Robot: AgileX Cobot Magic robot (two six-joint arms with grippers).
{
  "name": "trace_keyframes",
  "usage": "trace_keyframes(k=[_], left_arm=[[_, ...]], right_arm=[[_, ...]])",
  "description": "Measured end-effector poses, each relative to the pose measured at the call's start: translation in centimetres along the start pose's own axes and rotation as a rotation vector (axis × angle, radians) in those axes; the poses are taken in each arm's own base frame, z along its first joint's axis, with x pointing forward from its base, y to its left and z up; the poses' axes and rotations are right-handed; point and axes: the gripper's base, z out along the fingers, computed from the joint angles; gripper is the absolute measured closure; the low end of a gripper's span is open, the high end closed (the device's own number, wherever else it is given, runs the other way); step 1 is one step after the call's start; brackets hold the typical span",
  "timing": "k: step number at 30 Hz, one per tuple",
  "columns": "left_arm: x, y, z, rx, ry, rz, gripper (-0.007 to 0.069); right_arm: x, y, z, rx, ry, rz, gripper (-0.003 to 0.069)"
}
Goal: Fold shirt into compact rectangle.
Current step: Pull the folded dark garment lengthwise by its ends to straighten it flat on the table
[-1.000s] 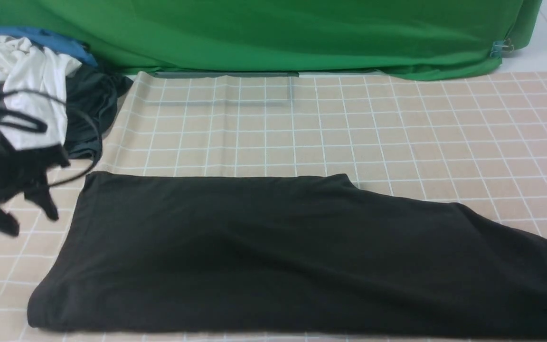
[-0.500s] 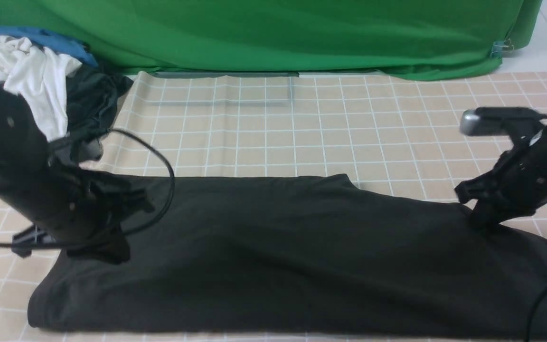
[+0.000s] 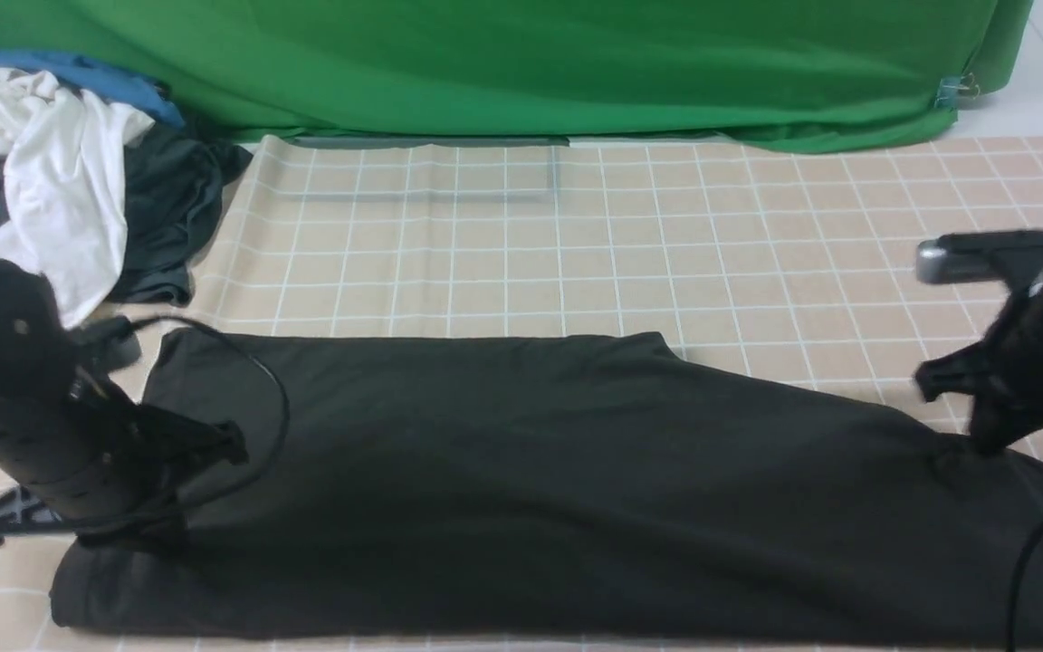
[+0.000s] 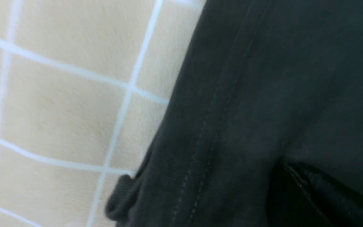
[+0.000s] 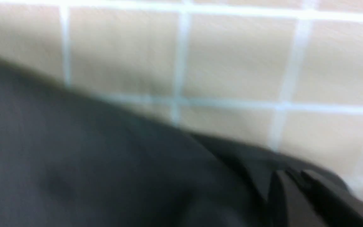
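The black shirt point(image 3: 531, 471) lies as a long folded band across the near part of the checked table, running out of view at the right. My left gripper point(image 3: 137, 536) is down on its left end, close to the stitched hem point(image 4: 210, 126), and its dark fingers point(image 4: 314, 189) are shut with the cloth bunched at their tip. My right gripper point(image 3: 983, 448) is down at the shirt's far edge on the right. There the cloth point(image 5: 74, 157) puckers under the slightly open fingers point(image 5: 320, 195). The white print is hidden.
A pile of white, blue and dark charcoal clothes point(image 3: 60, 181) sits at the back left. A green backdrop point(image 3: 531, 63) closes the far side. The left arm's cable point(image 3: 279, 407) loops over the shirt; another cable point(image 3: 1028, 561) hangs at the right.
A second ago no gripper was on the shirt. Both arms came in and down onto its ends and the left shut. Since half a second ago the left shifted nearer, the right moved rightwards.
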Motion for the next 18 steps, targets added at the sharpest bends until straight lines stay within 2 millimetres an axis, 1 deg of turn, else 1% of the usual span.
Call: trace_keyframes(k=[1,2,4,6,7,8,9,10,11,12,13,14,15,16,18], left_arm=[[-0.1,0.0,-1.6,0.019,-0.052,0.015,0.0613],[-0.1,0.0,-2.3,0.027,-0.069,0.020,0.0613],[0.3,0.1,-4.3,0.053,-0.121,0.028,0.0613],[1.0,0.2,-6.1,0.082,-0.163,0.038,0.0613],[1.6,0.3,-7.3,0.105,-0.189,0.040,0.0613],[2.1,0.4,-8.2,0.128,-0.214,0.042,0.0613],[2.7,0.5,-9.0,0.151,-0.237,0.040,0.0613],[3.0,0.6,-9.5,0.163,-0.247,0.039,0.0613],[3.3,0.6,-9.8,0.171,-0.256,0.039,0.0613],[4.1,0.8,-10.7,0.201,-0.286,0.048,0.0613],[4.9,0.9,-11.5,0.227,-0.315,0.054,0.0613],[5.4,1.0,-11.9,0.246,-0.333,0.057,0.0613],[5.5,1.1,-12.0,0.249,-0.335,0.057,0.0613],[6.3,1.3,-12.5,0.266,-0.355,0.059,0.0613],[7.0,1.5,-12.9,0.278,-0.372,0.059,0.0613]], right_arm=[[0.5,-0.5,-2.0,0.002,-0.008,0.009,0.0559],[0.7,-0.7,-2.7,0.008,-0.015,0.011,0.0551],[1.5,-1.5,-5.0,0.012,-0.043,0.045,0.0503],[2.3,-2.4,-6.5,0.019,-0.045,0.082,0.0409],[2.8,-3.1,-7.1,0.023,-0.038,0.106,0.0330],[3.0,-3.4,-7.3,0.026,-0.030,0.115,0.0272],[3.3,-3.8,-7.3,0.031,-0.019,0.123,0.0197],[3.4,-4.0,-7.1,0.035,-0.014,0.125,0.0140],[3.5,-4.1,-7.0,0.035,-0.011,0.126,0.0113],[3.8,-4.1,-6.3,0.036,0.002,0.120,0.0041],[4.1,-4.2,-5.6,0.035,0.010,0.121,0.0007],[4.3,-4.1,-4.7,0.034,0.014,0.121,-0.0011],[4.3,-4.1,-4.6,0.033,0.015,0.121,-0.0013],[4.4,-4.1,-3.3,0.031,0.023,0.121,-0.0024],[4.6,-4.1,-1.7,0.030,0.048,0.126,-0.0029]])
